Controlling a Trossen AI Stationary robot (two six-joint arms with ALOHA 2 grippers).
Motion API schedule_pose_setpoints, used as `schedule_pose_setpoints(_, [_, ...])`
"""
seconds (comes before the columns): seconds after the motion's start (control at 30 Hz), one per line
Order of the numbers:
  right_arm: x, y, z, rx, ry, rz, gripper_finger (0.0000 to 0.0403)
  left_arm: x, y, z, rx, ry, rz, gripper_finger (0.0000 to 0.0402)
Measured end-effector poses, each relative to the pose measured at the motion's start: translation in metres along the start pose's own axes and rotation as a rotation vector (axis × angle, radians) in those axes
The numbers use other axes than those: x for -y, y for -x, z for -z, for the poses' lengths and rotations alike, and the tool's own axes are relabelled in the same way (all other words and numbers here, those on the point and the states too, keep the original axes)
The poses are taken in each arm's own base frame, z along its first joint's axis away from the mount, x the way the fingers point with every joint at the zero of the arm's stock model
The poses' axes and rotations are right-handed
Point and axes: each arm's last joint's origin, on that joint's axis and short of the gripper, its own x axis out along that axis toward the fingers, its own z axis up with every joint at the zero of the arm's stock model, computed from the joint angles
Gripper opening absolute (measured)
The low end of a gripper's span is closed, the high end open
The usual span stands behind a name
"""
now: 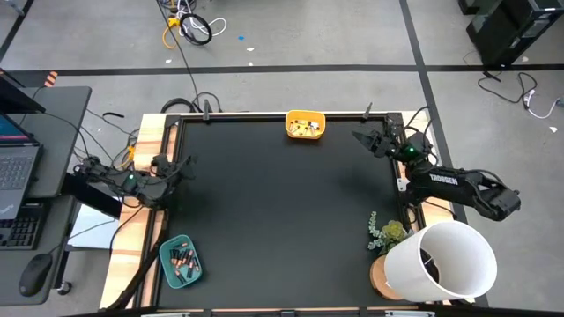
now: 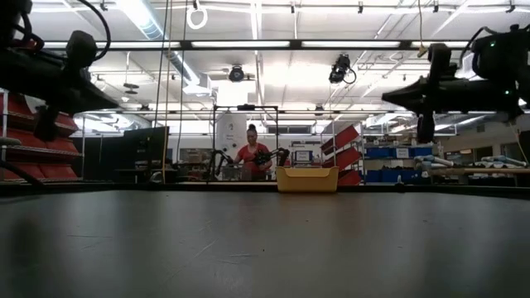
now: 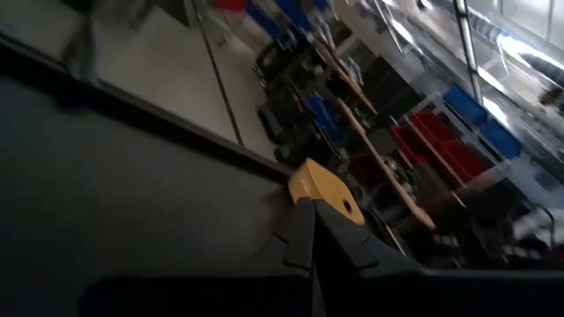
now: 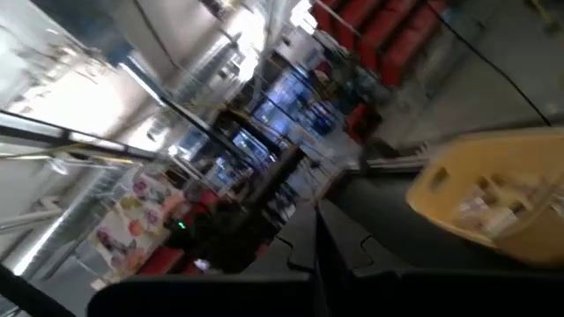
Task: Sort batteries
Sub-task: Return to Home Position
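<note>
Hovering at opposite edges of the black counter (image 1: 282, 202), the left fingers (image 3: 298, 242) and right fingers (image 4: 339, 236) are each pressed together, empty. Silvery batteries (image 1: 306, 129) lie in the yellow plastic bin (image 1: 305, 114), copper-and-black batteries (image 1: 182, 261) in the teal bin (image 1: 164, 255). Folding home, the right arm's elbow (image 1: 493, 201) could knock the nearby white cylinder (image 1: 449, 260).

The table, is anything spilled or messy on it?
Nothing stands out. The batteries lie inside the yellow bin and the green bin, none loose on the black table. The left gripper and right gripper hang at its sides.
</note>
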Motion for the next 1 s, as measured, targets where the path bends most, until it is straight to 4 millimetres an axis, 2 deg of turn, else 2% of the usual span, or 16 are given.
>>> schedule_pose_setpoints(0.13, [0.007,0.003,0.001,-0.023,-0.021,0.052,0.0001,-0.002,-0.001,-0.003,0.089,-0.019,-0.049,0.0013])
schedule_pose_setpoints(0.3, [0.014,0.005,0.004,-0.052,0.040,0.104,0.0001,-0.003,-0.002,-0.006,0.179,-0.038,-0.098,0.0018])
schedule_pose_setpoints(0.63, [0.014,0.005,0.004,-0.054,0.033,0.107,0.0001,-0.002,-0.003,-0.004,0.092,-0.038,-0.058,0.0024])
schedule_pose_setpoints(0.8, [0.014,0.005,0.004,-0.055,0.032,0.108,0.0002,-0.003,-0.002,-0.007,0.191,-0.197,-0.123,0.0024])
schedule_pose_setpoints(0.9, [0.008,0.005,0.003,-0.047,0.045,0.087,0.0001,-0.004,-0.002,-0.007,0.209,-0.241,-0.139,0.0025])
schedule_pose_setpoints(1.0, [-0.003,0.006,0.003,-0.024,0.078,0.041,0.0002,-0.003,-0.002,-0.005,0.137,-0.245,-0.098,0.0025])
